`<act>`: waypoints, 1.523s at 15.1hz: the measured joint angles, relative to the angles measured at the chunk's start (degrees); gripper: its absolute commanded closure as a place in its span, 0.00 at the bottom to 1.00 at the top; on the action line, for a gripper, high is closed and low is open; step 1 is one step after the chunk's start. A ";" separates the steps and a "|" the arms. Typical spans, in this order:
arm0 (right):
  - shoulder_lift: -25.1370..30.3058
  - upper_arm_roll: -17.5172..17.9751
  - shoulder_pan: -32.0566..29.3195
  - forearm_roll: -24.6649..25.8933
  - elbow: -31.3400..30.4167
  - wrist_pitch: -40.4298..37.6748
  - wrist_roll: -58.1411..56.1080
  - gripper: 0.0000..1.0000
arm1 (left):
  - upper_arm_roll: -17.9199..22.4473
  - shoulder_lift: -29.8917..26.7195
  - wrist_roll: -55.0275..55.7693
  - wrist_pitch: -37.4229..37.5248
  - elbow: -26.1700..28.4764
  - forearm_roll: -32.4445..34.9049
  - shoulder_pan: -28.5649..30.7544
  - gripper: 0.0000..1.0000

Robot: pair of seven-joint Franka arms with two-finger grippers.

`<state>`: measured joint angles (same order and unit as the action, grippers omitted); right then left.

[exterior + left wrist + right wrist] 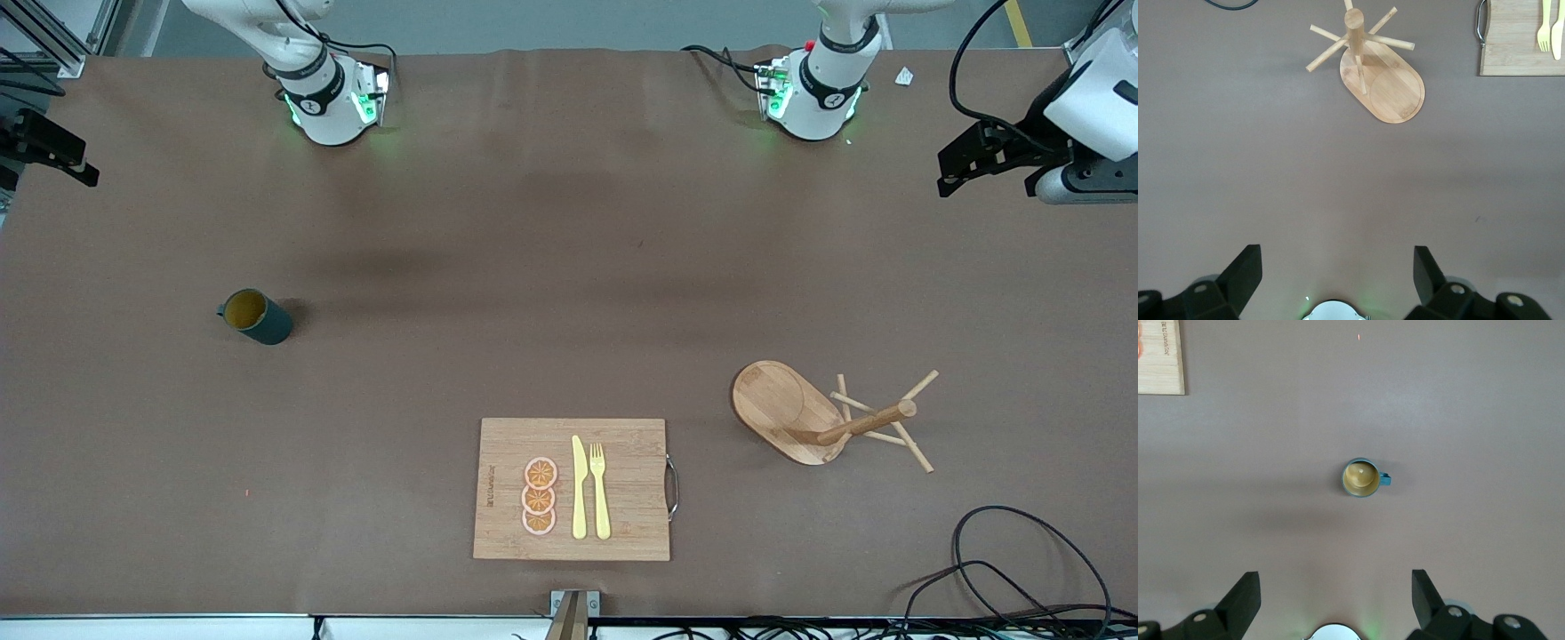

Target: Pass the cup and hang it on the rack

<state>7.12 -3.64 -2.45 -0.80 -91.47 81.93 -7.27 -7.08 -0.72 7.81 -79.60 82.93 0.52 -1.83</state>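
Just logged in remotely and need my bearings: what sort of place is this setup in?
Likely a robotics lab bench staged as a kitchen: a brown-covered table, loose cables, and props, namely a cup, a rack and a cutting board with toy cutlery.

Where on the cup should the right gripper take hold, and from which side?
Probably the rim and wall, from above. The cup stands upright with its mouth open, and the right gripper, open, hangs over it. Keep the fingers off the small handle, which must stay free for the rack.
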 measured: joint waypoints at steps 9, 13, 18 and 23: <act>0.00 -0.09 -0.29 0.00 0.00 -0.07 0.02 0.00 | 0.25 0.00 0.00 0.00 -0.07 0.00 0.30 0.00; -0.82 -0.18 -2.27 -0.02 -0.28 -0.13 0.00 0.00 | 0.23 -0.01 -0.03 0.00 -0.37 0.00 0.27 0.00; -6.59 -0.16 -2.49 -0.01 -0.57 1.46 0.00 0.00 | 0.18 -0.04 -0.03 0.00 -0.48 0.00 0.22 0.00; -16.36 -0.16 -2.56 0.03 -0.95 8.79 -2.11 0.00 | -0.07 0.04 -0.02 -0.02 -0.46 0.00 0.09 0.00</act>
<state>-9.24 -3.80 -5.01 -0.77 -92.43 90.72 -9.38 -7.14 -0.68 7.79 -79.61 82.48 0.52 -1.74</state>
